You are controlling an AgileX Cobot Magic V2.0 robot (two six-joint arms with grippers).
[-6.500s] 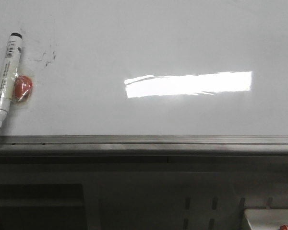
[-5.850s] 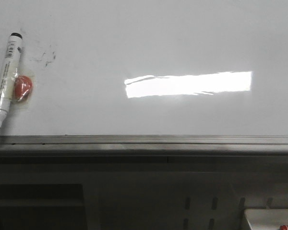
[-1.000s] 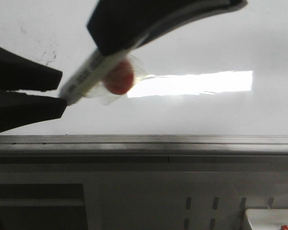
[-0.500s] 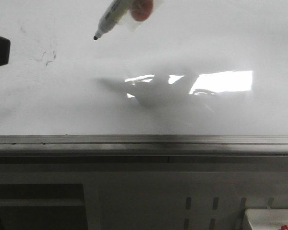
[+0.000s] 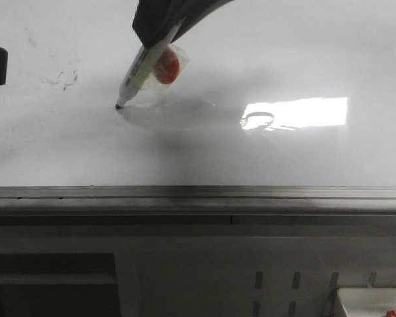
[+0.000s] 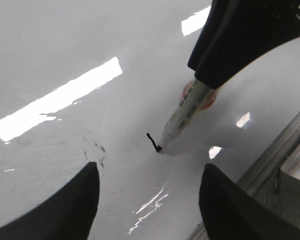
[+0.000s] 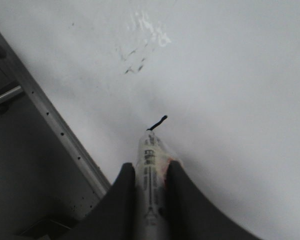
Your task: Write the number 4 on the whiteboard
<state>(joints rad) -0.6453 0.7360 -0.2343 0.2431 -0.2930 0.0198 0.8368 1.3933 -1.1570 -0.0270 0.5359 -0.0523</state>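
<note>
The right gripper's (image 5: 160,30) fingers clamp a white marker (image 5: 140,70), tip touching the glossy white whiteboard (image 5: 264,59) beside a short black stroke (image 6: 152,141), while the left gripper's (image 6: 147,200) fingers are spread.

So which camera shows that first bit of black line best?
The right wrist view: the short stroke lies unobstructed ahead of the marker. The left wrist view shows it smaller; in the front view only the marker tip shows.

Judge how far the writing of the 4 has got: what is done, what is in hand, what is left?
Done: the right gripper holds the marker, cap off, tip down on the whiteboard. In hand: only one short black stroke at the tip, the start of the number 4. Left: the rest of the digit. The left gripper hangs open beside it.
</note>
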